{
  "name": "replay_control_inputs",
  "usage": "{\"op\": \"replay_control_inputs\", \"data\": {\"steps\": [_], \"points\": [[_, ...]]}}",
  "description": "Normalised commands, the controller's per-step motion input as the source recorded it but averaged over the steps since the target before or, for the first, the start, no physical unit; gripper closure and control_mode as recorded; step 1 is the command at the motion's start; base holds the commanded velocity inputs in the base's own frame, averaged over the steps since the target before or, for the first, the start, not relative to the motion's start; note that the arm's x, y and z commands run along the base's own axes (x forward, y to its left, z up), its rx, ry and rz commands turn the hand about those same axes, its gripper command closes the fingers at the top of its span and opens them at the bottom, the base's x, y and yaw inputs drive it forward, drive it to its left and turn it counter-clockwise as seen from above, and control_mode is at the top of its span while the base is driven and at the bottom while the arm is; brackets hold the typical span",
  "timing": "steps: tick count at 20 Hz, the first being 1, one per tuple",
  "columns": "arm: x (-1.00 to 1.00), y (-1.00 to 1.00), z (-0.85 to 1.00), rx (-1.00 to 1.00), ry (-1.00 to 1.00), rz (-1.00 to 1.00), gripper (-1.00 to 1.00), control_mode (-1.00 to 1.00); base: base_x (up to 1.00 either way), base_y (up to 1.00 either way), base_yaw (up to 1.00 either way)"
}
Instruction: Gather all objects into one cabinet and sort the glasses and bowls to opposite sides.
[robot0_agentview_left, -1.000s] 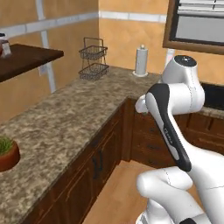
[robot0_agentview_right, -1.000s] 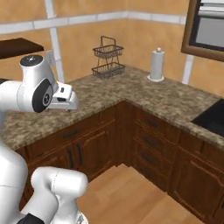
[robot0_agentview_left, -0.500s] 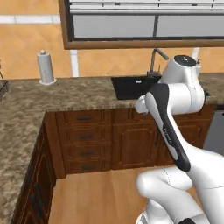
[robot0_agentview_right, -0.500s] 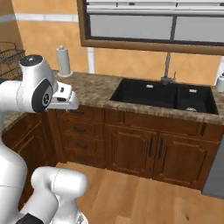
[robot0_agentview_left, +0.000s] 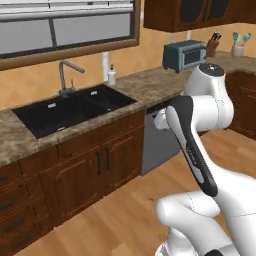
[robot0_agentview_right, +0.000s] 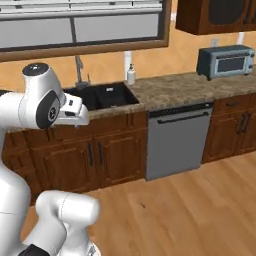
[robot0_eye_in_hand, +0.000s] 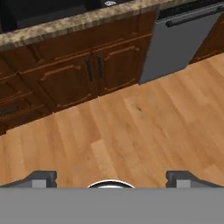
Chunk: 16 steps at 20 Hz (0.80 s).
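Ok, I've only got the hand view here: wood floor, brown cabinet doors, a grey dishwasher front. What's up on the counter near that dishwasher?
Observer: Just right of the dishwasher, a grey-blue toaster oven stands on the counter against the wall.
Operator: And around the sink?
Observer: A faucet rises behind the black sink, with a white soap bottle to its right, under a wide window.
Operator: Anything further along that counter?
Observer: In the left base view, a knife block and a utensil holder stand beyond the toaster oven.
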Motion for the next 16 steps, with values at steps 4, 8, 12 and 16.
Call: {"op": "replay_control_inputs", "data": {"steps": [4,8,12,16], "points": [[0.00,0.00,0.00,0.00,0.00,0.00,-1.00,1.00,0.11,-0.50,-0.84],[0.00,0.00,0.00,0.00,0.00,0.00,-1.00,1.00,0.20,-0.82,-0.72],[0.00,0.00,0.00,0.00,0.00,0.00,-1.00,1.00,0.24,-0.97,-0.66],[0.00,0.00,0.00,0.00,0.00,0.00,-1.00,1.00,0.47,-0.99,-0.59]]}}
